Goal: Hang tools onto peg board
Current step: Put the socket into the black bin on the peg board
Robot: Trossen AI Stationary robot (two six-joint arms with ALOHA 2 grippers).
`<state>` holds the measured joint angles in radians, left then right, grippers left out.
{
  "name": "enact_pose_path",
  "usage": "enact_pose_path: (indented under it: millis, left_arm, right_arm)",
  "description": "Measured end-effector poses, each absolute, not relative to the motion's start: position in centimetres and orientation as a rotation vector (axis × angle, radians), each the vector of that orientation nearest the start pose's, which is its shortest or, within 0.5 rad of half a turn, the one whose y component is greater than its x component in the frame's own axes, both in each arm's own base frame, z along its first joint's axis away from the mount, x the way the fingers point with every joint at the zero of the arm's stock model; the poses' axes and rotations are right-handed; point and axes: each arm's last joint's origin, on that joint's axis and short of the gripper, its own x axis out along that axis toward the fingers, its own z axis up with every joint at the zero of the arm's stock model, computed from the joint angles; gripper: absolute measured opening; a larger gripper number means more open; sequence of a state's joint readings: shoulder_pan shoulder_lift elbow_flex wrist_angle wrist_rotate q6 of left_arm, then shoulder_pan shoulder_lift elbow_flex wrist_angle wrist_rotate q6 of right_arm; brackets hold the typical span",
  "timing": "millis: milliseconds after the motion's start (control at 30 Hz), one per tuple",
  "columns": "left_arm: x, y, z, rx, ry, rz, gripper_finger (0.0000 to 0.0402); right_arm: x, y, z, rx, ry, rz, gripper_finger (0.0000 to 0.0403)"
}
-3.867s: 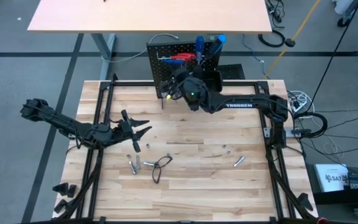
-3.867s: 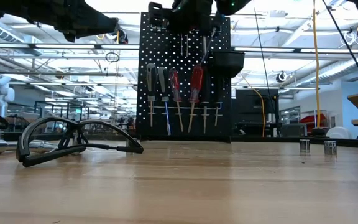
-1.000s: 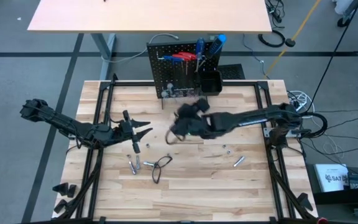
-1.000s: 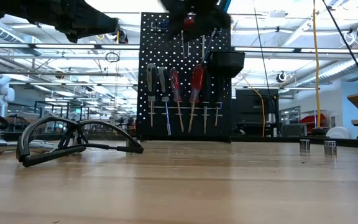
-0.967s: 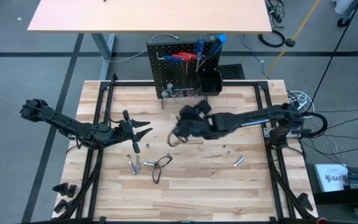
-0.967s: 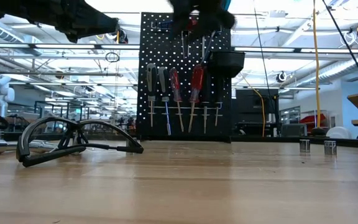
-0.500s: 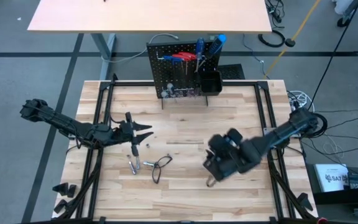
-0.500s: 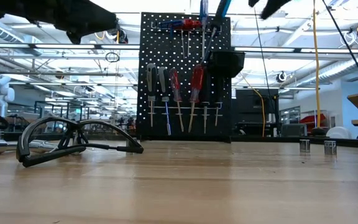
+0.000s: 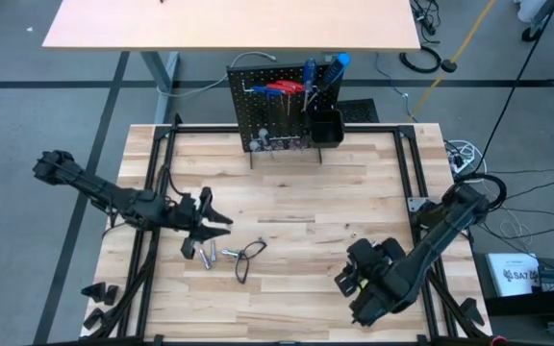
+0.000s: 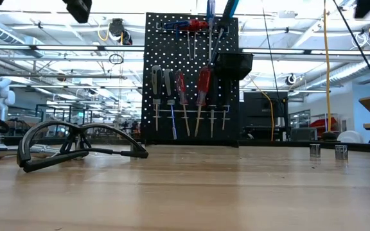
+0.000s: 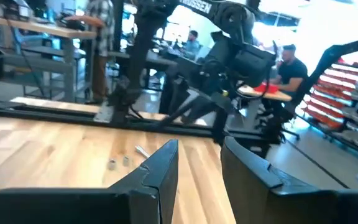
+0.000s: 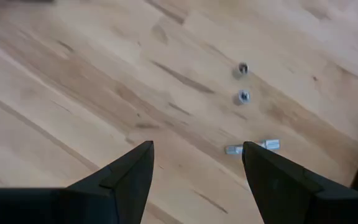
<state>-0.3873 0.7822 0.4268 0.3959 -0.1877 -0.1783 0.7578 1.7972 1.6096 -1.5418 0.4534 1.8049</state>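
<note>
Black perforated peg board (image 9: pixel 275 115) upright at the table's far edge, red and blue screwdrivers (image 10: pixel 202 83) on its hooks, black safety glasses (image 9: pixel 248 254) and silver bits (image 9: pixel 208 255) loose on the wood, left gripper (image 9: pixel 210 219) parted beside them, empty, right gripper (image 12: pixel 197 163) wide, empty, above a small silver bit (image 12: pixel 252 147).

Count on site: one peg board (image 9: pixel 275 108) with one black bin (image 9: pixel 326 128); two red-handled screwdrivers (image 10: pixel 203 82) in its lower row; one pair of black safety glasses (image 9: pixel 248 255); three silver bits (image 12: pixel 243 96) in right wrist view.
</note>
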Motion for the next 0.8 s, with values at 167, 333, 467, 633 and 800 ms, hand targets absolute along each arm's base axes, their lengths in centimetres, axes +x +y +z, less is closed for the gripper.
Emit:
enact_pose_path:
  millis: [167,333,467,633,800]
  left_arm:
    - [16.4,-7.1,25.0,-0.192,0.121,-0.157,0.0123]
    - [15.6,-7.9,24.0,-0.172,0.196,-0.016,0.0123]
    - [15.3,-8.1,23.9,-0.140,0.189,0.058,0.0123]
    - [15.2,-8.2,23.8,-0.135,0.195,0.064,0.0123]
    - [15.3,-8.6,23.5,-0.145,0.234,-0.057,0.0123]
  right_arm:
    - [24.5,21.9,26.6,0.501,1.044,-0.926,0.0238]
    - [25.9,21.5,26.3,0.480,1.118,-0.840,0.0238]
    - [27.6,19.7,26.2,0.426,1.214,-0.764,0.0238]
    - [31.1,18.5,26.3,0.379,1.166,-0.492,0.0238]
    - [34.5,18.8,27.2,0.260,0.961,-0.209,0.0238]
